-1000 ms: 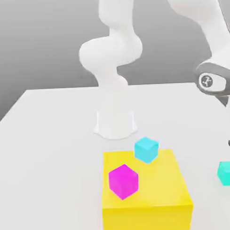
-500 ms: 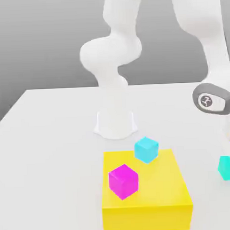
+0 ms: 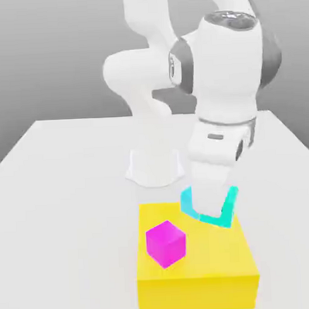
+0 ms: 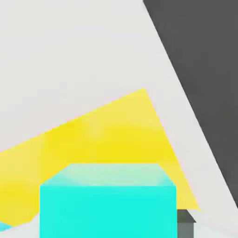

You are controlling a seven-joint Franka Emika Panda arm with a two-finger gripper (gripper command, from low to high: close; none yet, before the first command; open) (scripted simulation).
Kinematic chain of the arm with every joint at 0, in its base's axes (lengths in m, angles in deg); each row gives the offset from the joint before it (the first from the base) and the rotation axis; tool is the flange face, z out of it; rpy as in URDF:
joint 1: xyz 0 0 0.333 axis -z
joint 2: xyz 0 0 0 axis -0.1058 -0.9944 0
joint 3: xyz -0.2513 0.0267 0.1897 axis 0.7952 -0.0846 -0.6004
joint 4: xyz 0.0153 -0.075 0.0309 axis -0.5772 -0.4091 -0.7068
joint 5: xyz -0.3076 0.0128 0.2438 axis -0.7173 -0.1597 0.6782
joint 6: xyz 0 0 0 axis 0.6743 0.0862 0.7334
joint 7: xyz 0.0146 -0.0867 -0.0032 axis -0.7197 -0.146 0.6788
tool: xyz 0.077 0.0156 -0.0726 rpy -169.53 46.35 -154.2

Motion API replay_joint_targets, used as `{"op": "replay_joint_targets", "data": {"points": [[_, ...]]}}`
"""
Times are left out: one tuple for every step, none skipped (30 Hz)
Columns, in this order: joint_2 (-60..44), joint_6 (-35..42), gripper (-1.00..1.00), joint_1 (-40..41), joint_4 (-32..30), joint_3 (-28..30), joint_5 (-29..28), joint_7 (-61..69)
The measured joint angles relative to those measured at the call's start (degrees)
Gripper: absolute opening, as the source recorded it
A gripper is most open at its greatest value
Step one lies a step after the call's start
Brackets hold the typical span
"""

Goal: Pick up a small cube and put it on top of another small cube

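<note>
Cyan cube (image 4: 108,204) sits clenched in my gripper (image 3: 212,208), hovering over the yellow block (image 3: 206,268) near the magenta cube (image 3: 165,243).

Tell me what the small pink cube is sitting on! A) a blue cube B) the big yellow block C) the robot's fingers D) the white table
B: the small pink cube rests on top of the big yellow block, which stands on the white table.
</note>
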Motion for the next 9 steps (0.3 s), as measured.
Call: {"op": "replay_joint_targets", "data": {"points": [[0.37, 0.07, -1.00, 0.98, -0.35, 0.92, -0.28, 0.47], [-0.29, -1.02, -1.00, 1.39, -0.81, 1.43, -0.16, 0.91], [-1.48, -2.69, -1.00, 1.53, -1.32, 1.74, 0.11, 1.28], [-2.93, -4.66, -1.00, 1.59, -1.86, 1.93, 0.42, 1.60], [-4.52, -6.81, -1.00, 1.60, -2.43, 2.09, 0.67, 1.86], [-5.81, -8.56, 1.00, 1.65, -2.88, 2.20, 0.83, 2.02], [-5.81, -8.56, 1.00, 1.65, -2.88, 2.20, 0.83, 2.02], [-5.81, -8.56, 1.00, 1.65, -2.88, 2.20, 0.83, 2.02], [-5.81, -8.56, 1.00, 1.65, -2.88, 2.20, 0.83, 2.02]]}}
